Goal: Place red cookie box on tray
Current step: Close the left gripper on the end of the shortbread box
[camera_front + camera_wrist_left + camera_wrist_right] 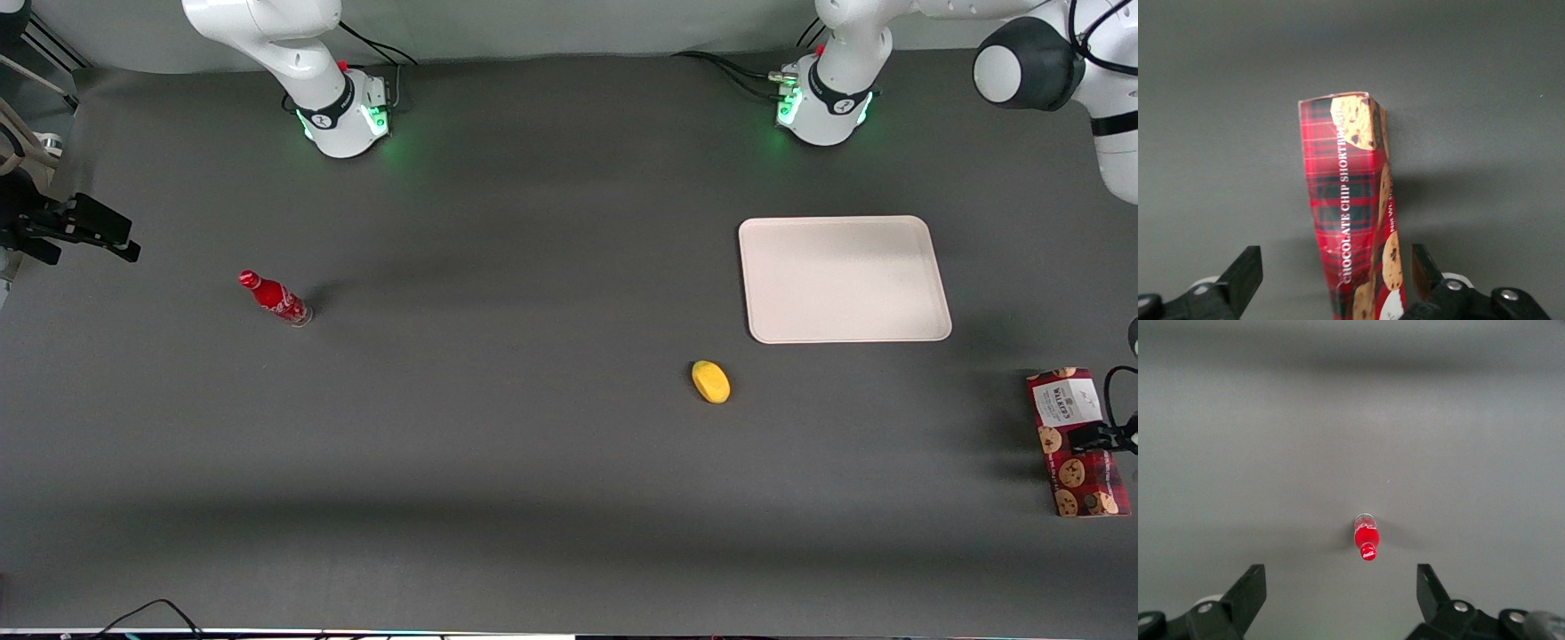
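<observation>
the red cookie box (1077,442) lies flat on the dark desk (498,462) at the working arm's end, nearer to the front camera than the tray (845,278) and well apart from it. the hand (1331,277) hangs over the box with its fingers (1245,270) spread wide, one on each side of the box, not gripping it. a yellow object (710,381) sits near the tray, a little nearer the front camera. a small red bottle (274,298) stands far off from the tray, toward the parked arm's end.

gripper (1331,280) fingers cut off, red cookie box (1351,213) near end cropped
</observation>
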Controlling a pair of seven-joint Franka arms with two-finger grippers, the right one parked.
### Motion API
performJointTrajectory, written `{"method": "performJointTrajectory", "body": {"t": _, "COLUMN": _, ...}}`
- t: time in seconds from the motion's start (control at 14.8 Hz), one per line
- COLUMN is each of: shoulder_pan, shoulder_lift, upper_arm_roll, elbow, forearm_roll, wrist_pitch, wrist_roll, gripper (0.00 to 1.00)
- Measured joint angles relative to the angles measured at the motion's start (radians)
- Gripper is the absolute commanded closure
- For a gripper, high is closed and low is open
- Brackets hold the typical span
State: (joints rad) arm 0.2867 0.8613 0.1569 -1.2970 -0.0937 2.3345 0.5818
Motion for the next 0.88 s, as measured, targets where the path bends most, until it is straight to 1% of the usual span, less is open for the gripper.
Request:
{"method": "performJointTrajectory", "body": {"t": 0.07, "shoulder_pan": 0.003, "shoulder_lift": 0.005, "upper_arm_roll": 0.0, "elbow": 0.0, "forearm_roll": -0.026, "wrist_pitch": 0.0, "wrist_roll": 0.005, "gripper": 0.16}}
{"method": "performJointTrajectory", "body": {"t": 0.13, "shoulder_pan": 0.007, "shoulder_lift": 0.007, "upper_arm_roll": -0.001, "elbow": 0.0, "forearm_roll": -0.046, "wrist_pitch": 0.0, "wrist_roll": 0.01, "gripper": 0.33}}
{"method": "performJointTrajectory", "body": {"t": 0.27, "shoulder_pan": 0.016, "shoulder_lift": 0.007, "upper_arm_roll": -0.002, "elbow": -0.001, "forearm_roll": -0.064, "wrist_pitch": -0.002, "wrist_roll": 0.014, "gripper": 0.67}}
{"method": "performJointTrajectory", "body": {"t": 0.4, "shoulder_pan": 0.021, "shoulder_lift": 0.008, "upper_arm_roll": -0.003, "elbow": -0.008, "forearm_roll": -0.086, "wrist_pitch": -0.005, "wrist_roll": 0.017, "gripper": 0.91}}
{"method": "performJointTrajectory", "body": {"t": 0.47, "shoulder_pan": 0.021, "shoulder_lift": 0.01, "upper_arm_roll": -0.004, "elbow": -0.014, "forearm_roll": -0.092, "wrist_pitch": -0.005, "wrist_roll": 0.017, "gripper": 1.0}}
{"method": "performJointTrajectory", "body": {"t": 0.88, "shoulder_pan": 0.021, "shoulder_lift": 0.013, "upper_arm_roll": -0.012, "elbow": -0.02, "forearm_roll": -0.106, "wrist_pitch": -0.01, "wrist_roll": 0.017, "gripper": 1.0}}
